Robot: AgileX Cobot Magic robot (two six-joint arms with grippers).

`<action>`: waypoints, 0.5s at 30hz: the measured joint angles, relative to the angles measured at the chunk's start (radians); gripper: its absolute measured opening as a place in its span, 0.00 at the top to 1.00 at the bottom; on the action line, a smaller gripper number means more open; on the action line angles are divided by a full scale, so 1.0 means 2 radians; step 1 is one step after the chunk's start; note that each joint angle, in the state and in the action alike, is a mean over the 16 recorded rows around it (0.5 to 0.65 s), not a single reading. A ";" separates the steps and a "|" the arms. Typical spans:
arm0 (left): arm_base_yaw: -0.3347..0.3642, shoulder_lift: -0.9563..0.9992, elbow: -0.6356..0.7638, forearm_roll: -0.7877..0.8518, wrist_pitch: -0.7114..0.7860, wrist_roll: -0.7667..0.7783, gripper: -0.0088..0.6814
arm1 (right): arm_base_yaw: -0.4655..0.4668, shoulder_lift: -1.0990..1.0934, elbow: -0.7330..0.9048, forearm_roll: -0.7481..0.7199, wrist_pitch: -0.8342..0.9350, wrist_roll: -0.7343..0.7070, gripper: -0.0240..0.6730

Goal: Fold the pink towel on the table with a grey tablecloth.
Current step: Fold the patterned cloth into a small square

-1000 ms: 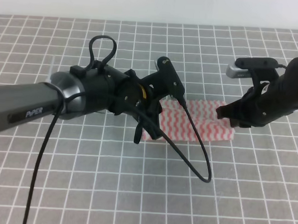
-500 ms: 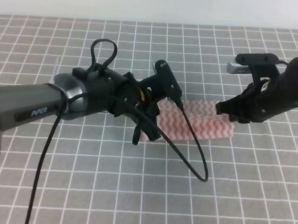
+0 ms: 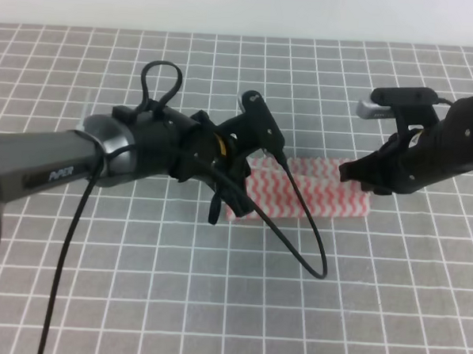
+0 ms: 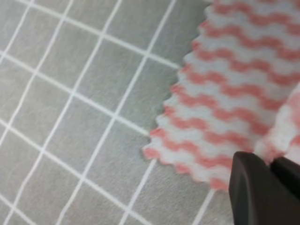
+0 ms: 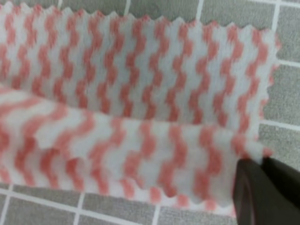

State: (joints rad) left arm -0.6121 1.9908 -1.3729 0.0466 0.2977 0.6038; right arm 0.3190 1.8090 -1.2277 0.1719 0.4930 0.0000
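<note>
The pink towel [image 3: 319, 199] lies as a long strip on the table with a grey tablecloth [image 3: 214, 303], between both arms. My left gripper [image 3: 223, 208] is at the strip's left end. In the left wrist view its fingers [image 4: 251, 187] are shut on the towel [image 4: 225, 70], and a raised flap shows at the right edge. My right gripper [image 3: 350, 173] is at the strip's right end. In the right wrist view it [image 5: 262, 180] pinches a lifted layer of the towel [image 5: 140, 70] that curls over the flat layer.
A black cable [image 3: 305, 228] loops down from the left arm across the towel's front. The bulky left arm [image 3: 103, 154] hides part of the grid cloth [image 4: 70, 93]. A white wall borders the table's far edge.
Both grippers have moved slightly toward the far side, carrying the towel's near edge with them. The visible strip has become a little narrower.
</note>
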 joint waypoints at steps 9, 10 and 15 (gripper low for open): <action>0.004 0.010 -0.002 -0.003 -0.004 -0.001 0.99 | 0.000 0.006 0.000 0.000 -0.017 0.000 0.99; 0.004 0.011 -0.002 -0.003 -0.005 -0.001 0.99 | 0.000 0.007 0.000 0.000 -0.019 0.000 0.99; 0.004 0.017 -0.003 -0.004 -0.010 -0.001 0.99 | 0.000 0.008 0.000 0.000 -0.030 0.000 0.99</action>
State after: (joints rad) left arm -0.6042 2.0241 -1.3793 0.0381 0.2786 0.6024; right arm 0.3191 1.8241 -1.2279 0.1709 0.4321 0.0000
